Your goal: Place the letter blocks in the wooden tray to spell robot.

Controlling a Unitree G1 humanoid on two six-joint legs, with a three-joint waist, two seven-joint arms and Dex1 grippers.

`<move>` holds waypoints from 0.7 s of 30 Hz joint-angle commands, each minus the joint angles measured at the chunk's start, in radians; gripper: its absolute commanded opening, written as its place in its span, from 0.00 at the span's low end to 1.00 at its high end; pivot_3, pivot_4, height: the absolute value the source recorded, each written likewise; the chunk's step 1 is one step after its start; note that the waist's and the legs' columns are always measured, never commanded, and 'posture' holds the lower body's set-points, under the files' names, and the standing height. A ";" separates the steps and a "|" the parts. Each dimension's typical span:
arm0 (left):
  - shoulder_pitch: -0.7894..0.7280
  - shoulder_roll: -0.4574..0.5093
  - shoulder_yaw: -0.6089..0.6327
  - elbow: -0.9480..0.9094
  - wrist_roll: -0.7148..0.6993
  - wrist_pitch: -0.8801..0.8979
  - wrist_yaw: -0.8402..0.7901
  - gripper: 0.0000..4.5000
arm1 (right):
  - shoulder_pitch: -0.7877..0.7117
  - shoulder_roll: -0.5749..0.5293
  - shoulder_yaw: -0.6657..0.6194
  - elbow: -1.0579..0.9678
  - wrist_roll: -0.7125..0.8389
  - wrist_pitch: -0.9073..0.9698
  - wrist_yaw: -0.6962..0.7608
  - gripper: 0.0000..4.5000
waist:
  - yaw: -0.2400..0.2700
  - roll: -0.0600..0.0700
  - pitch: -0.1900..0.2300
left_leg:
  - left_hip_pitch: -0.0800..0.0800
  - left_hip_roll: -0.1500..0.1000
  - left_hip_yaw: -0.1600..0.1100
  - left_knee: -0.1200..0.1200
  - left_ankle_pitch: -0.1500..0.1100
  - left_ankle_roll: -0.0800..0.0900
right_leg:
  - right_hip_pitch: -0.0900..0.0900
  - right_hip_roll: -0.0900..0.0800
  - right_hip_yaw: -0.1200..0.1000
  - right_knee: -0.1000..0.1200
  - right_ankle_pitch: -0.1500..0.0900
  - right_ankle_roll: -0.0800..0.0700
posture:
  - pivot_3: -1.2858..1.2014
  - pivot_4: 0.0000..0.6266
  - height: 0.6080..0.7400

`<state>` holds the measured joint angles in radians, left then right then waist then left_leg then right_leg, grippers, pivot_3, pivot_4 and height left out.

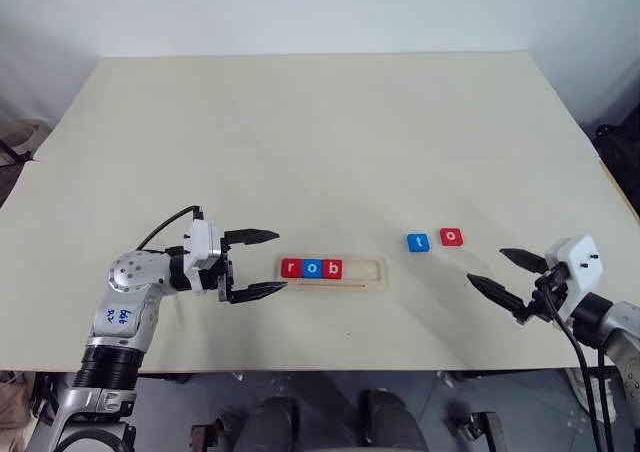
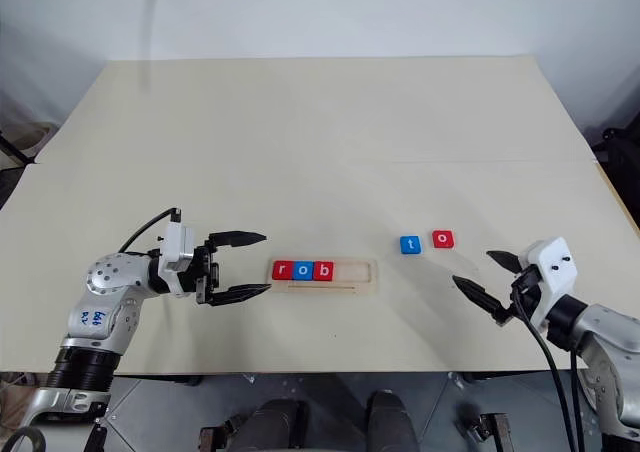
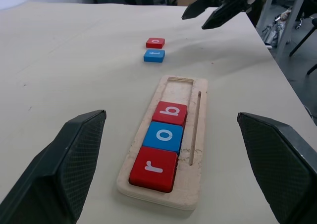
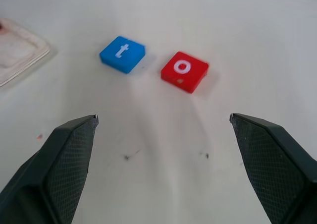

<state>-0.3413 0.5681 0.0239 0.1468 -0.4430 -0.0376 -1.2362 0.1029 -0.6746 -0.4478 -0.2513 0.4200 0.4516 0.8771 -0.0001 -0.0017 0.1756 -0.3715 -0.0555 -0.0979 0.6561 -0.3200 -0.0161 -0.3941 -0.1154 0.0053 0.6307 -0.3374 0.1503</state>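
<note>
Sitting low in the frame, the wooden tray [image 1: 333, 274] holds r, o, b, so both splayed, empty grippers, left [image 1: 258, 264] and right [image 1: 505, 272], flank it while the red o block [image 1: 452, 236] and blue t block [image 1: 418, 242] wait at right.

The wooden tray [image 3: 195, 194] is seen to be pale, unfinished wood, rough and grainy along its rim. The letter blocks [image 3: 163, 137] appear smooth with a slight sheen. The table [image 1: 320, 142] is surfaced in matt cream material, lightly scuffed. Gripper fingertips [image 4: 64, 159] are covered in black, finely cross-hatched pads.
</note>
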 commanded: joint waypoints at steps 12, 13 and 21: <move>-0.014 -0.007 0.010 0.006 -0.002 -0.020 -0.003 1.00 | -0.115 -0.052 0.082 0.044 -0.007 -0.018 -0.037 0.99 | -0.003 0.000 0.000 | 0.001 0.001 0.000 0.000 0.000 0.000 | 0.000 0.001 0.000 0.000 0.000 0.000 | 0.52 0.24 1.00; -0.013 -0.007 0.008 0.001 -0.007 -0.011 -0.004 1.00 | -0.136 -0.056 0.103 0.048 -0.014 -0.001 -0.045 0.99 | -0.002 0.000 0.000 | 0.001 0.001 0.000 0.000 0.000 0.000 | 0.000 0.001 0.000 0.000 0.000 0.000 | 0.52 0.24 1.00; -0.005 -0.008 0.014 -0.038 -0.016 0.035 0.018 1.00 | -0.241 -0.059 0.211 0.068 -0.060 0.058 -0.088 0.99 | 0.004 0.000 0.000 | 0.000 0.000 -0.001 0.001 0.000 0.000 | 0.000 0.000 -0.001 0.000 0.000 0.000 | 0.52 0.24 1.00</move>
<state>-0.3463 0.5600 0.0223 0.1533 -0.4444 -0.0065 -1.2266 -0.1275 -0.7211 -0.2346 -0.1801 0.3661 0.5069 0.7989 0.0035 -0.0017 0.1756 -0.3718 -0.0557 -0.0990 0.6566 -0.3200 -0.0161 -0.3939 -0.1157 0.0048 0.6302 -0.3374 0.1503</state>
